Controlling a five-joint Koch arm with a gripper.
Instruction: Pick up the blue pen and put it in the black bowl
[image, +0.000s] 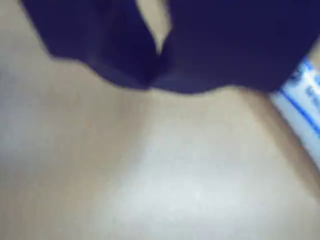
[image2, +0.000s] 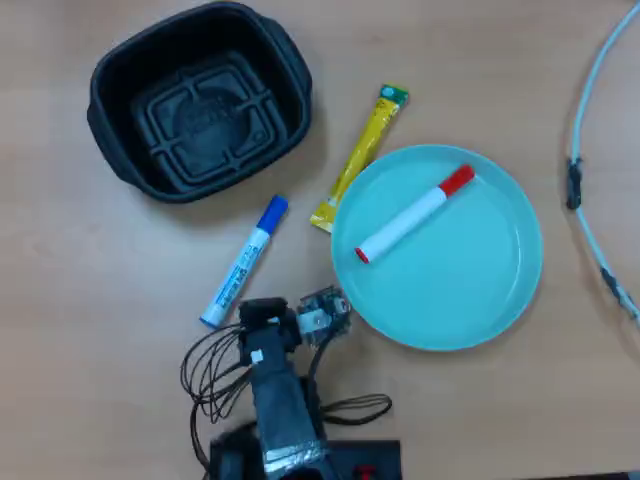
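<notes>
The blue pen (image2: 243, 262) lies flat on the tabletop (image2: 80, 300) between the black bowl (image2: 297, 92) and the arm, not yet lifted. In the overhead view its long axis runs on a diagonal, the blue cap up and to the right toward the bowl, the blue end down and to the left, just beside the front of the gripper (image2: 262, 318). So the pen sits just ahead of the jaws and slightly to the left in that view, with the near end closest to them. In the wrist view only a short stretch of the white barrel (image: 305, 102) shows at the right edge, off to one side of the dark jaws and not between them. My judgement is that the coming move needs the gripper shifted sideways over the barrel and turned so the jaws close across the pen rather than along it. In the wrist view the jaws appear as two dark blurred masses whose tips meet at a point, with a pale wedge of tabletop above; they look closed or nearly so and hold nothing, though the blur leaves that uncertain. The bowl stands empty, well apart from the gripper, beyond the pen's cap. Blue printing runs along the pen's barrel, but it is too blurred and small to read. The yellow sachet (image2: 361, 157) near the teal plate (image2: 470, 300) carries print that is likewise illegible.
</notes>
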